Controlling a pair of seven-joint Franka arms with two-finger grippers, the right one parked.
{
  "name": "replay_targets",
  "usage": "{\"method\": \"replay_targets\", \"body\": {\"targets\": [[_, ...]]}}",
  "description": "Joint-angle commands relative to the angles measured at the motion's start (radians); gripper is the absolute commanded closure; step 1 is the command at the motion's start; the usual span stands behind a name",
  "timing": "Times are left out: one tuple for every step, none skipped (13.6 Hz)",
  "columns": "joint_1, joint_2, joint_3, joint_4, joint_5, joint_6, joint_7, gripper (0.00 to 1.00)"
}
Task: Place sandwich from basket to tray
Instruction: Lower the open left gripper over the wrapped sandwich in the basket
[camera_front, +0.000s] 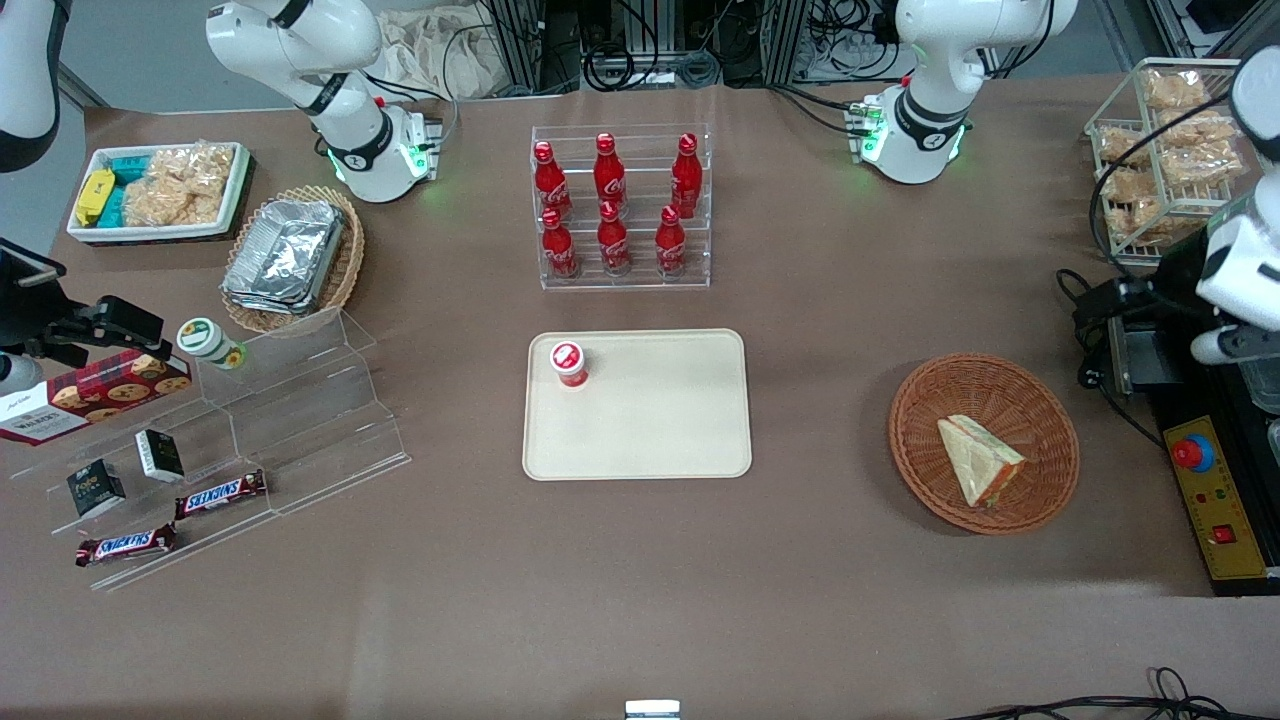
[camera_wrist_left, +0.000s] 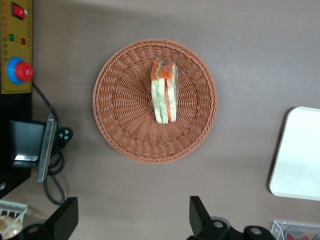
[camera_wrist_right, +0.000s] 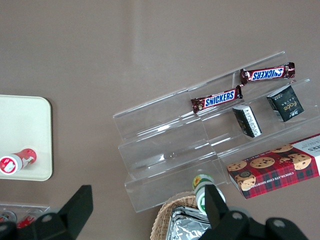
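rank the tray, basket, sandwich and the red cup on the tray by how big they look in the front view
1. tray
2. basket, a little smaller
3. sandwich
4. red cup, smallest

The hand hangs open above the table beside the basket.

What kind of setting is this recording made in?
Likely a lab tabletop staged as a snack shop: cola bottles in a clear rack, Snickers bars on acrylic steps, cables overhead. The gripper hangs open beside the basket.

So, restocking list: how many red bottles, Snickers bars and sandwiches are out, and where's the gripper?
Red bottles: 6
Snickers bars: 2
Sandwich: 1, in the basket
Total: 9
Gripper: open, beside the basket.
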Motion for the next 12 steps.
{"method": "replay_targets", "body": {"targets": [[0.026,0.08,0.001,-0.012,-0.029,0.092,-0.014,0.0],[0.026,0.111,0.001,-0.032,-0.063,0.144,-0.014,0.0],[0.026,0.143,0.001,-0.05,-0.08,0.196,-0.014,0.0],[0.026,0.178,-0.001,-0.056,-0.083,0.241,-0.014,0.0],[0.026,0.212,-0.001,-0.056,-0.086,0.273,-0.014,0.0],[0.026,0.246,-0.001,-0.056,-0.1,0.31,-0.014,0.0],[0.026,0.275,-0.001,-0.056,-0.109,0.35,-0.014,0.0],[0.026,0.312,-0.001,-0.056,-0.122,0.387,-0.014,0.0],[0.024,0.344,-0.002,-0.056,-0.143,0.434,-0.014,0.0],[0.02,0.375,-0.004,-0.056,-0.16,0.473,-0.012,0.0],[0.015,0.398,-0.007,-0.056,-0.163,0.513,-0.012,0.0],[0.015,0.419,-0.009,-0.056,-0.165,0.539,-0.014,0.0]]}}
